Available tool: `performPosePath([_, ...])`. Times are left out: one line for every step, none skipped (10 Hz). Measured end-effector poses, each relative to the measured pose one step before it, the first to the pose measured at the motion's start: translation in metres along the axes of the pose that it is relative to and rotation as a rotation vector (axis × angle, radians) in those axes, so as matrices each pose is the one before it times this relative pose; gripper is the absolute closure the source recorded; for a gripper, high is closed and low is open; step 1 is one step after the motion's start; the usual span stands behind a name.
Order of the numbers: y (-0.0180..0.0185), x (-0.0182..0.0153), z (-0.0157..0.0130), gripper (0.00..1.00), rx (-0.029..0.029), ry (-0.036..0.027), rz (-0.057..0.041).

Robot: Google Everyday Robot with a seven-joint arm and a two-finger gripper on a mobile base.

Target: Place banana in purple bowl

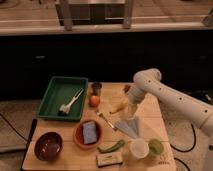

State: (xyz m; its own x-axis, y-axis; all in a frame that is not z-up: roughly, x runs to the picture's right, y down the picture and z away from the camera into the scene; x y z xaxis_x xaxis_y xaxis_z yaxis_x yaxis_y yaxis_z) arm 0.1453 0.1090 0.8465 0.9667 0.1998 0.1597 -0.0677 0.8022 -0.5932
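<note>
Banana (118, 107) lies near the middle of the table (151, 121), just beside the claw (131, 109), which hangs spread wide, gripping nothing. It looks light, stiff and smooth, so pinching across its short middle seems safest. Purple bowl (48, 146) sits well apart, front left. No writing is readable.

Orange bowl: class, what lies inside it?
A blue block lies in the orange bowl; the bowl floor beneath it is hidden. The tool hangs beside the banana.
</note>
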Motion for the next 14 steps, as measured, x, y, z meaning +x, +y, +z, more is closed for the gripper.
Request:
performPosePath([-0.00143, -0.00087, 0.00132, 0.20, 0.00053, -0.00813, 0.01178])
performPosePath([-0.00051, -0.00159, 0.00259, 0.20, -0.00266, -0.00752, 0.00892])
performPosePath([-0.00022, -0.00224, 0.00243, 0.20, -0.00271, -0.00797, 0.01081])
performPosePath([-0.00017, -0.00059, 0.00162, 0.20, -0.00130, -0.00487, 0.00613])
performPosePath([0.00035, -0.00093, 0.00230, 0.20, -0.00112, -0.00374, 0.00496])
performPosePath([-0.00008, -0.00133, 0.00327, 0.20, -0.00034, -0.00506, 0.00615])
performPosePath([-0.00009, -0.00103, 0.00338, 0.20, -0.00182, -0.00413, 0.00450])
performPosePath([-0.00048, -0.00145, 0.00354, 0.20, -0.00191, -0.00487, 0.00602])
performPosePath([-0.00027, -0.00082, 0.00246, 0.20, -0.00189, -0.00301, 0.00358])
performPosePath([-0.00029, -0.00124, 0.00281, 0.20, -0.00308, -0.00246, 0.00321])
performPosePath([-0.00044, -0.00150, 0.00259, 0.20, -0.00188, -0.00316, 0.00346])
performPosePath([-0.00057, -0.00050, 0.00225, 0.20, -0.00144, -0.00260, 0.00367])
performPosePath([-0.00071, -0.00045, 0.00281, 0.20, -0.00220, -0.00249, 0.00373])
performPosePath([-0.00102, -0.00045, 0.00354, 0.20, -0.00393, -0.00263, 0.00353])
